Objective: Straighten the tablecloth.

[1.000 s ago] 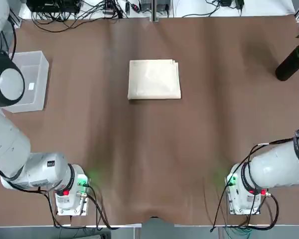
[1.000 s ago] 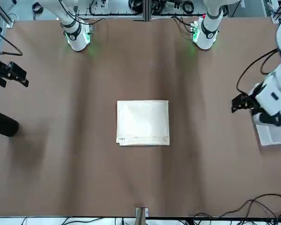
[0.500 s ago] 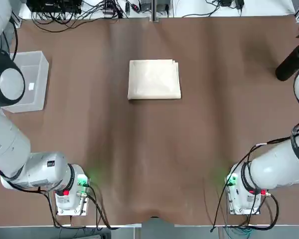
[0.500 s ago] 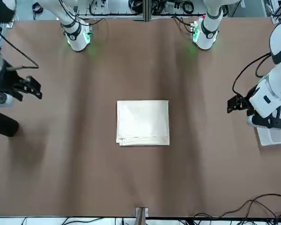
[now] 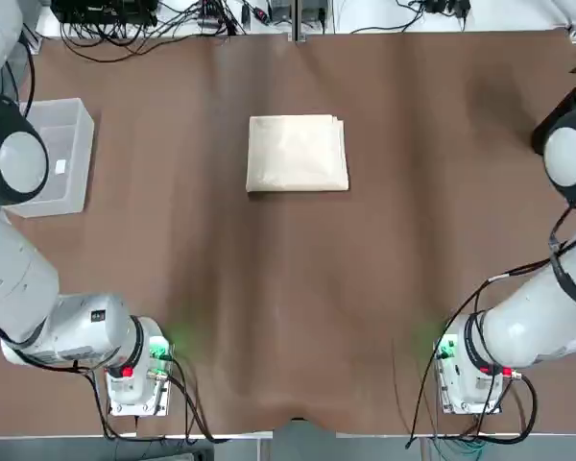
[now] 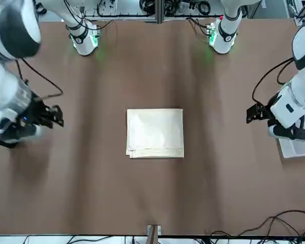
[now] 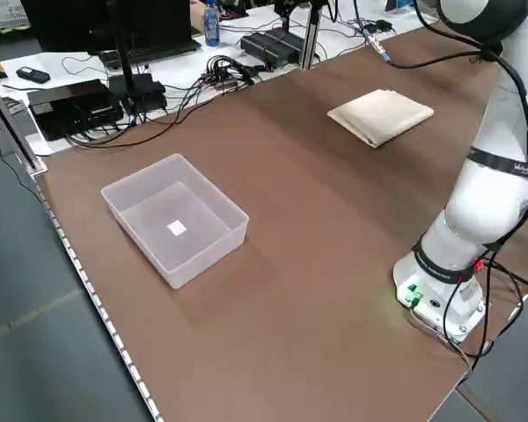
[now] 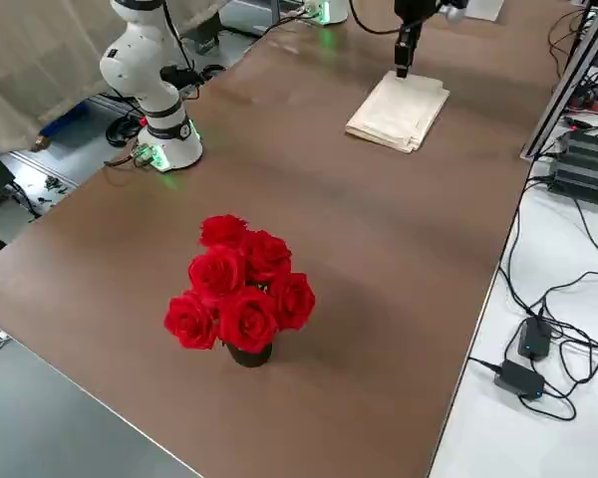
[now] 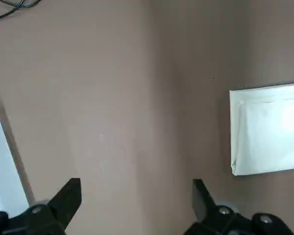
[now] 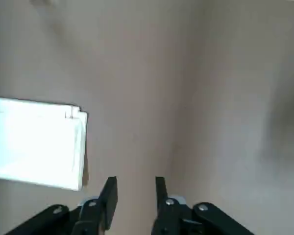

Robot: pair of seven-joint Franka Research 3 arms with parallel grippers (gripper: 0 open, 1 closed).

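Note:
The tablecloth [image 5: 298, 154] is a cream sheet folded into a neat rectangle, lying flat in the far middle of the table, also visible as the tablecloth [image 6: 155, 133]. My right gripper [image 6: 59, 116] hovers to the cloth's right, well apart from it. In its wrist view the right gripper [image 10: 134, 191] has its jaws narrowed to a small gap with nothing between them, and the tablecloth [image 10: 36, 142] lies off to one side. My left gripper [image 6: 250, 114] hangs on the opposite side of the cloth. The left gripper [image 9: 136, 198] is wide open and empty, with the tablecloth [image 9: 267, 128] beyond it.
A wrinkled brown cover [image 5: 298, 307] spreads over the whole table. A clear plastic bin [image 5: 53, 154] stands at the left edge. A dark vase of red roses [image 8: 241, 289] stands at the far right. Cables [image 5: 154, 24] run along the far edge.
My right gripper has swung in from the table's right edge toward the cloth. The left gripper shifted slightly inward at first, then held still. The tablecloth has not moved.

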